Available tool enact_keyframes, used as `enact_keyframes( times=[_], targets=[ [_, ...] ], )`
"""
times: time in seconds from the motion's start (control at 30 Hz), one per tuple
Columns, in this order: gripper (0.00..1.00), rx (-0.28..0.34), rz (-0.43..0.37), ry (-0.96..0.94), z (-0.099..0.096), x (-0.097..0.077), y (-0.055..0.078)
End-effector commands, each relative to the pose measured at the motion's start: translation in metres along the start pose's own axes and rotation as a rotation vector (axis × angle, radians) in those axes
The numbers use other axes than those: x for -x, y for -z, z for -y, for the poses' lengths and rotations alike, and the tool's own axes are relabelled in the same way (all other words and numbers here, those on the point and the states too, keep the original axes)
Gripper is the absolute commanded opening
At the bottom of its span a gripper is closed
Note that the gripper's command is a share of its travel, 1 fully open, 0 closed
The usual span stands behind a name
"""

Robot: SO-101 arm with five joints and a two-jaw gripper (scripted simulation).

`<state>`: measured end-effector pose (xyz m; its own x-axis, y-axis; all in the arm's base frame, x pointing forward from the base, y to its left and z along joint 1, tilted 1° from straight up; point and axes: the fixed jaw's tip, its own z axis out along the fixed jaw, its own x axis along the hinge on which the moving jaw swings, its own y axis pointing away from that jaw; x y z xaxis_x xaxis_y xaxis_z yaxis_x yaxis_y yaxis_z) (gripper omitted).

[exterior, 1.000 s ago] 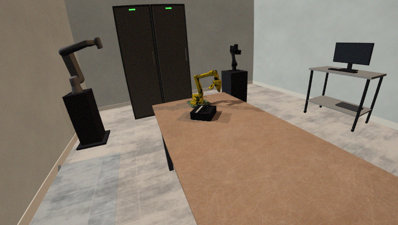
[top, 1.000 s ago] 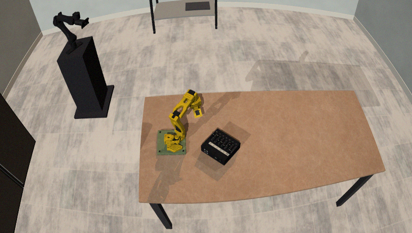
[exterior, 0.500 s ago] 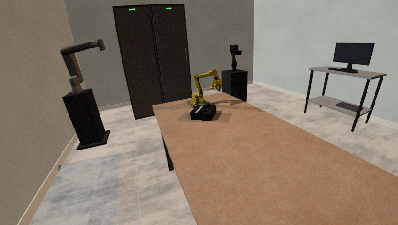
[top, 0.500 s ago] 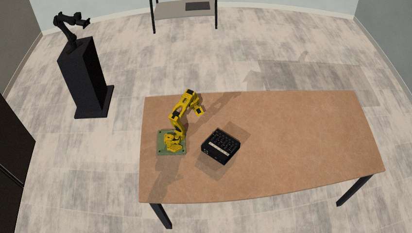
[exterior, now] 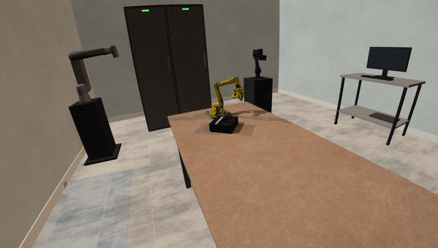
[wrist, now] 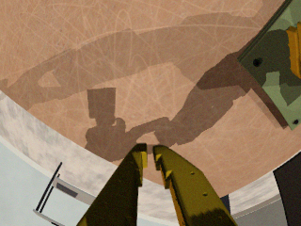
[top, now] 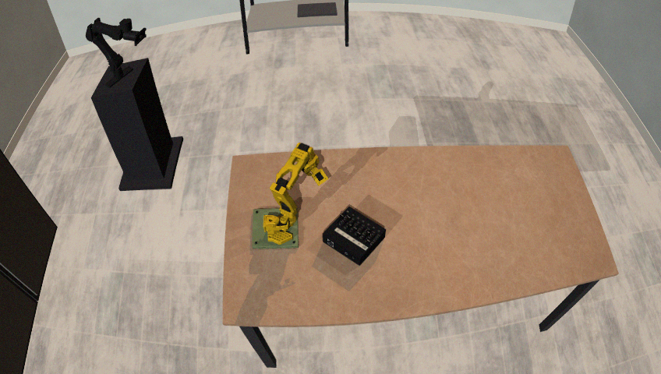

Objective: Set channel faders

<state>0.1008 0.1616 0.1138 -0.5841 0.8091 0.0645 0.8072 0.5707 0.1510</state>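
Pincer point(exterior: 239, 97) point(wrist: 150, 149) closed on nothing, up and off to one side of the lighting desk point(top: 353, 235) point(exterior: 223, 124) — probably shut so its tip can nudge faders. Lighting desk sits beside the arm's green base plate point(top: 293, 243) point(exterior: 210, 115) point(wrist: 277, 105), presumably for reach.

Robotics laboratory, with dark arms on black pedestals point(top: 132, 134) point(exterior: 92, 132), tall equipment cabinets point(exterior: 172, 61), computer monitor point(exterior: 388, 59) on a workstation

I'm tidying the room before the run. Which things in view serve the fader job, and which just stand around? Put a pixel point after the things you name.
For the job:
- lighting desk point(top: 359, 249) point(exterior: 217, 127)
- tape strip point(top: 351, 238) point(exterior: 219, 120)
- yellow arm point(top: 291, 172) point(exterior: 218, 94)

Apparently not involved:
- monitor point(exterior: 388, 59)
- keyboard point(exterior: 371, 76)
- black cabinet point(top: 20, 231) point(exterior: 150, 61)
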Motion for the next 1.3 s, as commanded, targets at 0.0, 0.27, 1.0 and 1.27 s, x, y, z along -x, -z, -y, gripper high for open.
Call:
enact_keyframes(
  times=[0.0, 0.27, 1.0, 1.27],
  targets=[
    [0.0, -0.003, -0.002, 0.034, 0.0033, -0.0014, 0.0001],
    [0.0, -0.003, -0.003, 0.051, 0.0037, -0.0021, 0.0002],
    [0.0, -0.003, -0.003, 0.058, 0.0038, -0.0023, 0.0002],
    [0.0, -0.003, -0.003, 0.058, 0.0038, -0.0023, 0.0002]
  ],
)
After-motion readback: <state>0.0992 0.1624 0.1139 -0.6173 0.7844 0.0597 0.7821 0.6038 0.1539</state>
